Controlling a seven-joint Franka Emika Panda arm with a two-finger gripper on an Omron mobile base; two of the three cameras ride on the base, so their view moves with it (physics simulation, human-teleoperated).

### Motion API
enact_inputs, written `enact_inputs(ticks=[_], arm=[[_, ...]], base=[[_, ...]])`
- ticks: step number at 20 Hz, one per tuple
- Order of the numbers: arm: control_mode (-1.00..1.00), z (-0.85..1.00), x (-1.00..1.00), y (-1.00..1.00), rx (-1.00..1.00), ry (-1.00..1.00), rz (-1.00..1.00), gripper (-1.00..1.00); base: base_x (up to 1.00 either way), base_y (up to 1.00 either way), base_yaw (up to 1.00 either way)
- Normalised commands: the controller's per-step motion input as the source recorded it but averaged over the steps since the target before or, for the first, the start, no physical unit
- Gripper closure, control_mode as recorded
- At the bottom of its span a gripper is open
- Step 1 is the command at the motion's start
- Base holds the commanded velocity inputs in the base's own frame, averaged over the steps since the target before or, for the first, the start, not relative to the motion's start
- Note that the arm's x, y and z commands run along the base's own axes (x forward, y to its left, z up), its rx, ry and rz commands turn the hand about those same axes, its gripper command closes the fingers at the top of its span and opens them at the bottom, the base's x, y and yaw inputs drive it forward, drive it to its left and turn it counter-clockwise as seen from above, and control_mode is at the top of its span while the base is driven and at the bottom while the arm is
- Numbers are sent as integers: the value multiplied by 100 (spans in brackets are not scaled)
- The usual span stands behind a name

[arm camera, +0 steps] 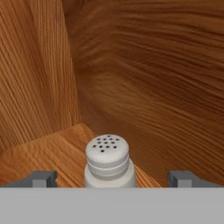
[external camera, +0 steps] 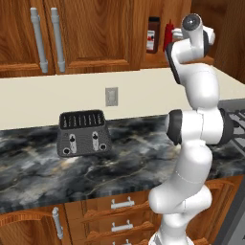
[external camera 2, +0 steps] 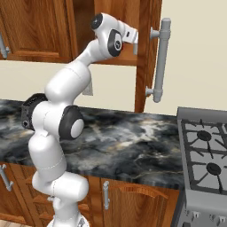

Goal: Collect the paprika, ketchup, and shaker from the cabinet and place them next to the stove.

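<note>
The hand (arm camera: 112, 178) is open around the shaker (arm camera: 108, 161) in the cabinet (arm camera: 39, 87), seemingly centered, so it should squeeze gently and lift straight up.

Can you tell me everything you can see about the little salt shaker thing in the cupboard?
The shaker is a small pale grey-white cylinder with a rounded cap dotted with little dark holes, and ridged rings where the cap meets the body. It looks like smooth plastic or metal. It stands upright on the wooden floor of the cabinet, near a back corner. The gripper is open, with one fingertip on either side of the shaker and a clear gap on both sides, so nothing touches it except the shelf underneath.
</note>
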Motion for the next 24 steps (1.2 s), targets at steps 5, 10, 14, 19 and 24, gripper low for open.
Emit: enact_inputs(ticks=[5, 10, 14, 19, 24], arm=[[-100, -7, 10, 0, 0, 0, 0, -100], [-100, -2, 14, -2, 0, 0, 0, -100], [-100, -2, 10, -14, 1, 0, 0, 100], [-100, -3, 11, -13, 1, 0, 0, 100], [-100, -4, 2, -2, 0, 0, 0, 100]], base=[[0, 0, 0], [0, 0, 0], [0, 0, 0], [0, 0, 0], [0, 0, 0]])
